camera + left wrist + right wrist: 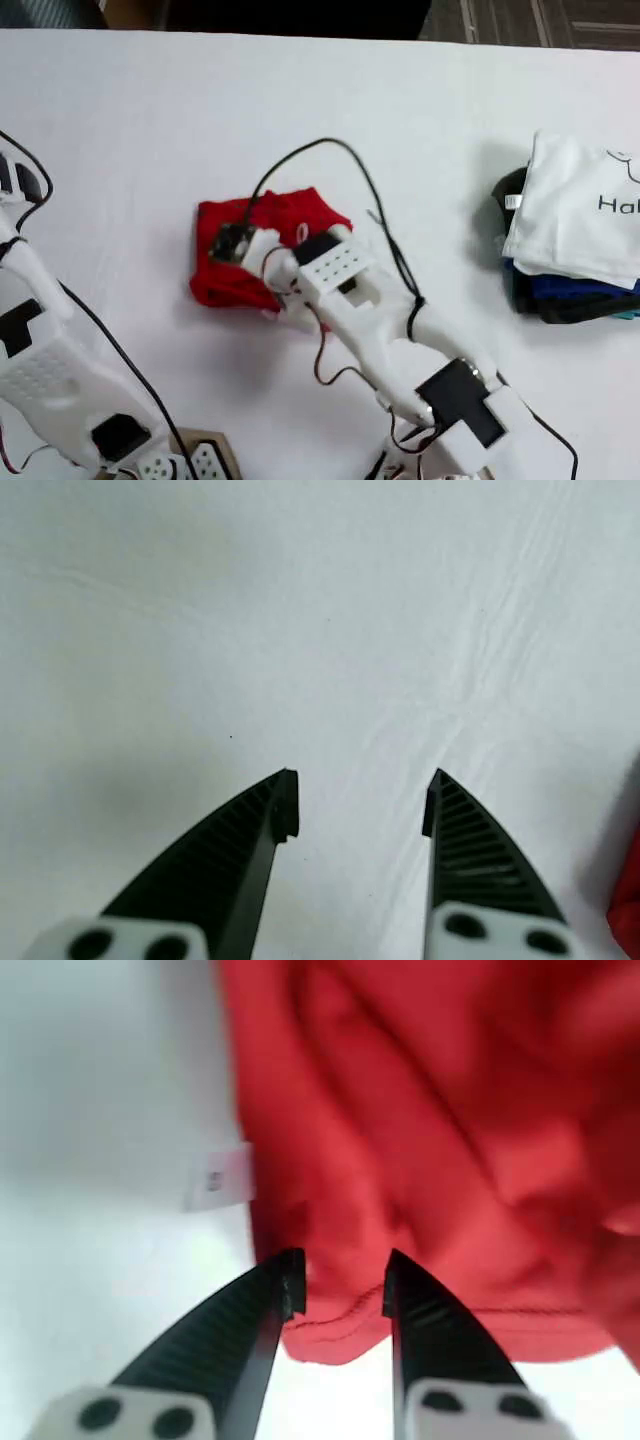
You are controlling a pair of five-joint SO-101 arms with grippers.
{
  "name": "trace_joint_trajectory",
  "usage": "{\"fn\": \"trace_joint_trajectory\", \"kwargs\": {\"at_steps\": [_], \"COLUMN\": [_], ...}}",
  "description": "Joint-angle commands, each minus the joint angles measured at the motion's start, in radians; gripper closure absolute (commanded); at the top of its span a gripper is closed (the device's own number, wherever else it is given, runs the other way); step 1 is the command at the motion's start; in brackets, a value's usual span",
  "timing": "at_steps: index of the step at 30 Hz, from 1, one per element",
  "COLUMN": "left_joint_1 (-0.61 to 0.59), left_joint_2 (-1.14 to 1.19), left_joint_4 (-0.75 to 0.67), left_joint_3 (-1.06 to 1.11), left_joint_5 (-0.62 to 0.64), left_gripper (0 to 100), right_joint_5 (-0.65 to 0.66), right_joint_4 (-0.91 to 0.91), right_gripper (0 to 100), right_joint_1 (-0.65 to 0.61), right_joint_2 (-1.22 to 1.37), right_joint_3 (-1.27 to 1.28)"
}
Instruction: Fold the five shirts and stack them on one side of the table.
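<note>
A red shirt (235, 283) lies folded in a small bundle at the middle of the white table (400, 90). My right gripper (340, 1285) hovers over the shirt's hem (330, 1335), open by a narrow gap, with the red cloth showing between its fingertips. A white tag (218, 1178) sticks out from the shirt's edge. My left gripper (360, 805) is open above bare table at the far left, and a sliver of the red shirt (628, 910) shows beside it. A stack of folded shirts (570, 230) sits at the right edge, a white one on top of blue and dark ones.
The right arm (400, 340) and its black cable (370, 200) cross the table from the front to the red shirt. The left arm (50, 370) stands at the front left. Bare table stretches along the back and between the red shirt and the stack.
</note>
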Motion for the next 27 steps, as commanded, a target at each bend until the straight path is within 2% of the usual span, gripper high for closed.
{"fn": "trace_joint_trajectory", "kwargs": {"at_steps": [1,5,9,12,19,27], "left_joint_1": [-0.006,-0.006,-0.006,-0.006,-0.006,-0.006], "left_joint_2": [-0.006,-0.006,-0.006,-0.006,-0.006,-0.006], "left_joint_4": [-0.014,-0.015,-0.015,-0.015,-0.012,-0.012], "left_joint_3": [-0.002,-0.002,-0.002,-0.002,-0.002,-0.002], "left_joint_5": [0.002,0.002,0.002,0.002,0.002,0.0], "left_gripper": [77,77,77,77,77,77], "right_joint_5": [-0.009,-0.008,-0.011,-0.087,-0.12,-0.155], "right_joint_4": [0.033,0.036,0.008,-0.044,-0.053,0.07], "right_gripper": [86.5,86.5,86.3,86.1,86.1,86.1], "right_joint_1": [-0.033,-0.005,0.097,0.16,0.148,0.113], "right_joint_2": [-0.076,-0.16,-0.203,-0.17,0.085,0.321], "right_joint_3": [-0.005,-0.005,-0.101,-0.195,-0.456,-0.72]}}
